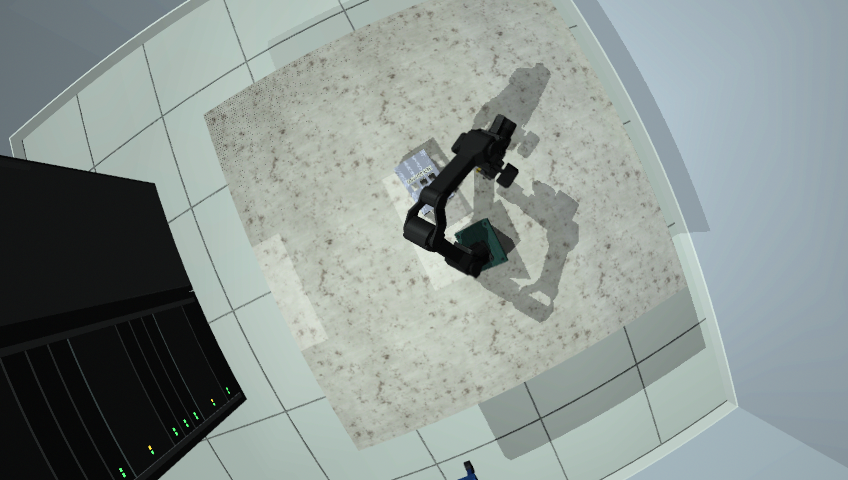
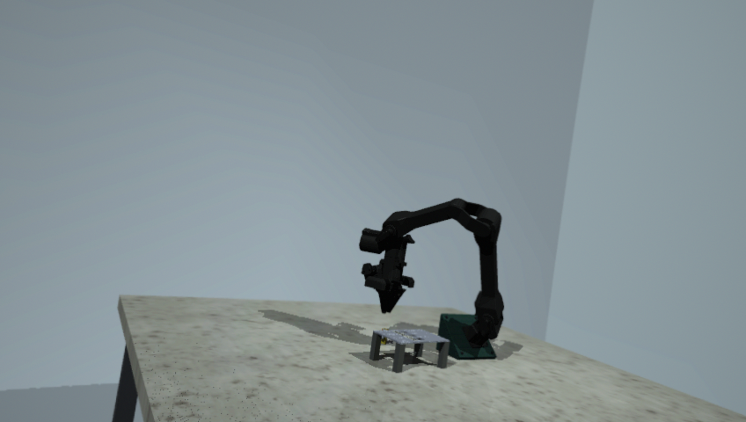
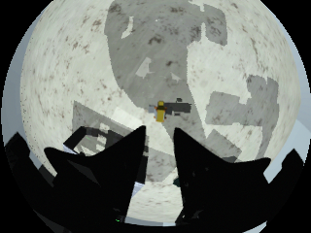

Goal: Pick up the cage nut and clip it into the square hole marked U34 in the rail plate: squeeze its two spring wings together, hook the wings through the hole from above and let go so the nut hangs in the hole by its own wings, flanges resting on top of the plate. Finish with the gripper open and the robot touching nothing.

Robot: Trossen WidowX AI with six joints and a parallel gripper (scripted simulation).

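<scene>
Presently, left to right in the exterior view, the gripper (image 1: 489, 168) (image 2: 386, 311) (image 3: 159, 131) points down above and beyond the rail plate (image 1: 410, 169) (image 2: 426, 338) (image 3: 138, 188), fingertips higher than its top; the black arm (image 1: 458, 172) (image 2: 431, 214) arches over to its elbow, then drops to the green base (image 1: 484, 224) (image 2: 449, 326) beside the plate; fingers apart, narrow gap, nothing gripped.

View comparison: exterior shows the rail plate raised on legs, a height the top view does not give; top shows its printed face and square holes, partly covered by the arm; U34 label not legible; wrist shows the gap between fingertips, with the cage nut (image 1: 478, 170) (image 2: 383, 340) (image 3: 159, 115) ahead of them, yellow with a grey part alongside; the nut is outside the plate, near its edge, seen only as a yellow patch past the plate in the exterior.

Surroundings, top view: dark equipment cabinet (image 1: 71, 237) well left of the plate, green and amber lights along its lower edge; speckled table (image 1: 357, 386) (image 2: 261, 376) (image 3: 58, 63) under plate and base; arm shadow right of the plate; in the wrist view, black fingers hide much of the plate.
</scene>
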